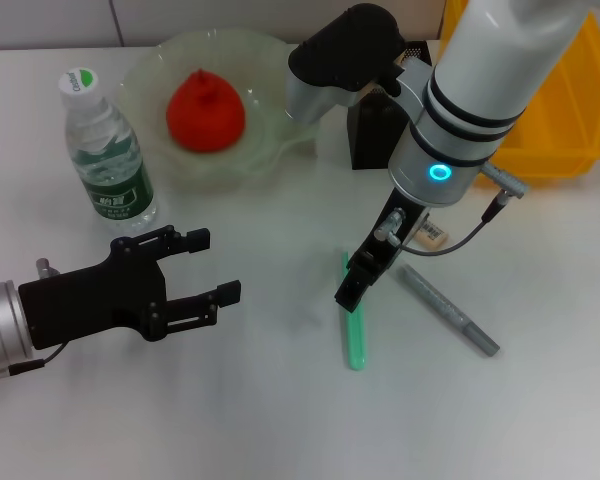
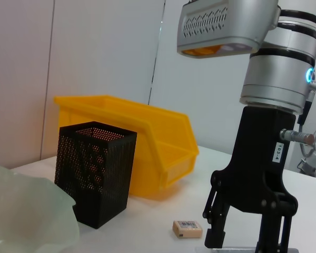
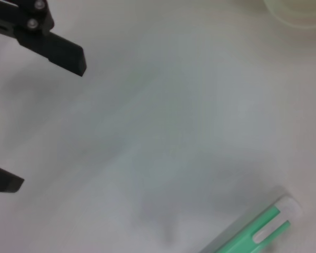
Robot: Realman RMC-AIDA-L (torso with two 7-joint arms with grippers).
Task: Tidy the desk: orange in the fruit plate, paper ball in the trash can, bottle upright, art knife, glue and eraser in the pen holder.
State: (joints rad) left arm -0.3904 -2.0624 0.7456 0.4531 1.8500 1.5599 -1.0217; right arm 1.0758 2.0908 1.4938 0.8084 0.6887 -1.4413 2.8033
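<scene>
Robot arms work over a white worktop (image 1: 260, 420) strewn with desk items. Right tool (image 1: 358, 280) is lowered over the upper end of the green art knife (image 1: 353, 330), which lies flat on the worktop; its fingers are apart, not closed on the knife. Just beside it to the right lies the grey glue stick (image 1: 448, 310), slanted, apart from the knife. A small tan eraser (image 1: 432, 234) sits on the surface close behind the right tool, between it and the black mesh pen holder (image 2: 94, 179), which stands upright in front of a yellow bin (image 2: 147, 142).

Left tool (image 1: 205, 268) hovers low at the near left of the worktop, its two black fingers (image 1: 212, 296) spread well apart and holding nothing, pointing toward the knife. Those same fingers show in the right wrist view (image 3: 58, 50), well apart from the knife's green and white end (image 3: 263, 229).

At the back, the red-orange fruit (image 1: 206, 110) rests in the pale green fruit plate (image 1: 145, 80). The water bottle (image 1: 105, 150) stands upright just left of the plate, white cap with a green mark on top. No paper ball can be made out.
</scene>
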